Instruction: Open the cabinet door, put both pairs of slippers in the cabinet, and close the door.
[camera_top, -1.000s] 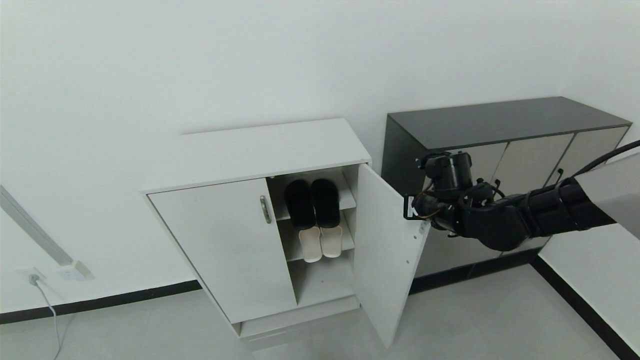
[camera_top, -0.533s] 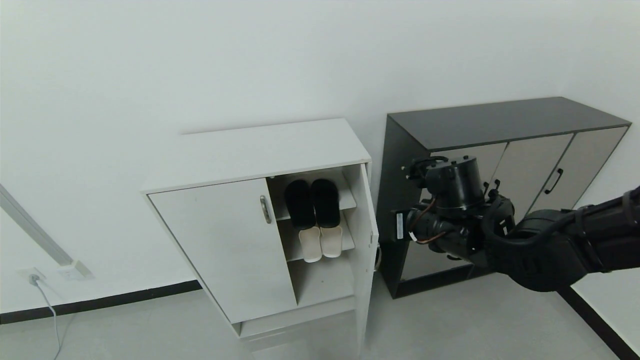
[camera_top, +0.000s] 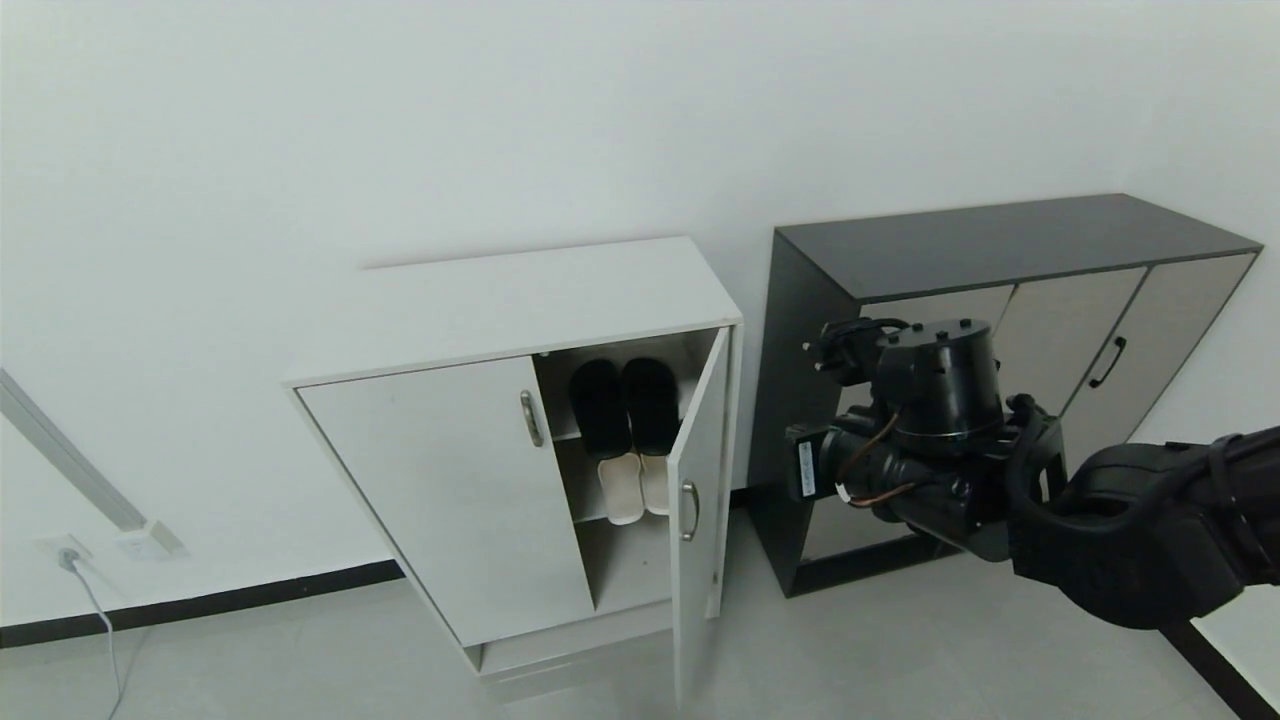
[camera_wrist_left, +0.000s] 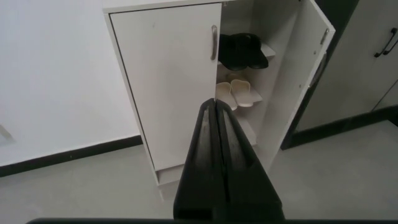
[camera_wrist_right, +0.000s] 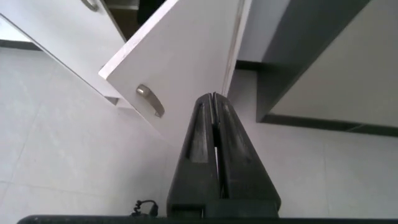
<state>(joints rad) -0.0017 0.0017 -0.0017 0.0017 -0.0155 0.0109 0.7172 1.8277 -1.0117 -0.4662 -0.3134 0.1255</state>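
White wall (camera_top: 400, 120) and grey tiled floor (camera_top: 900, 650) form the room. At 9 o'clock in the head view, a socket (camera_top: 62, 552) sits low on the wall with a cable (camera_top: 100, 610) hanging from it.

At centre stands the white cabinet (camera_top: 520, 300), against the wall. Its left door (camera_top: 450, 500) is shut, with a metal handle (camera_top: 530, 418) at its 3 o'clock edge. Inside the right bay, the black slippers (camera_top: 625, 405) lie side by side on the upper shelf. The white slippers (camera_top: 630, 485) lie directly at 6 o'clock of them on the middle shelf, toes outward. The lower shelf holds nothing visible.

The right door (camera_top: 697, 480) is ajar, hinged on the cabinet's right edge and swung partway across the opening. It covers part of the white pair, and its handle (camera_top: 690, 510) faces outward.

At 3 o'clock of the white cabinet, just beside it, stands a dark cabinet (camera_top: 1000, 235) with its grey doors shut. The right arm (camera_top: 1130, 530) is held in front of it, near the ajar door.

The left gripper (camera_wrist_left: 216, 104) has its fingers pressed together and carries nothing; it points toward the white cabinet from well apart. The right gripper (camera_wrist_right: 214, 99) likewise has its fingers together and is empty, its tip close by the ajar door's outer face. Contact cannot be determined.
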